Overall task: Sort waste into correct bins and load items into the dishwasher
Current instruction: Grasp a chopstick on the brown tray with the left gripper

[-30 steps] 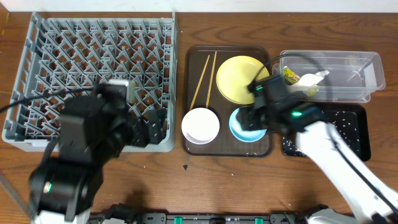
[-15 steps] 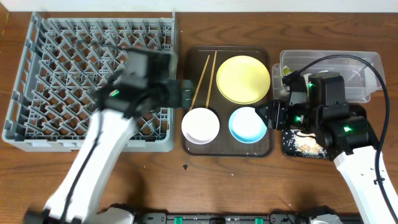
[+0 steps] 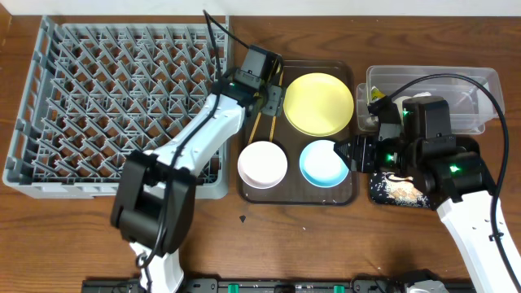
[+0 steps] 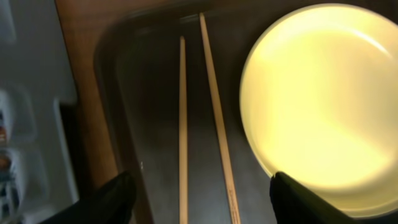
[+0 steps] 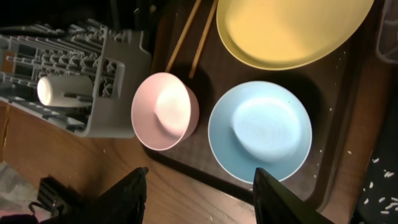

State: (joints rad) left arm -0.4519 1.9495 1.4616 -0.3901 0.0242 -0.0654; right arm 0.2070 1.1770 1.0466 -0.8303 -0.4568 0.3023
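Two wooden chopsticks [image 4: 183,124] [image 3: 262,114] lie side by side on the brown serving tray [image 3: 252,77], left of the yellow plate [image 3: 318,103] [image 4: 317,99]. My left gripper [image 4: 202,202] [image 3: 273,96] hangs open just above them, one finger on each side of the pair, touching neither. In front sit the white-pinkish bowl [image 3: 262,163] [image 5: 165,111] and the light blue bowl [image 3: 324,163] [image 5: 260,130]. My right gripper [image 5: 199,193] [image 3: 356,153] stands open and empty at the tray's right end, beside the blue bowl. A small white cup [image 5: 62,89] lies in the grey dish rack [image 3: 114,98].
The clear tub [image 3: 456,81] at the back right holds a green-yellow wrapper [image 3: 378,98]. The black tray [image 3: 391,189] with whitish scraps lies mostly under my right arm. My left arm stretches across the rack's near right corner.
My left arm swung from the rack's front over to the chopsticks and its jaws narrowed somewhat. My right gripper drew back right off the blue bowl, then stayed still.
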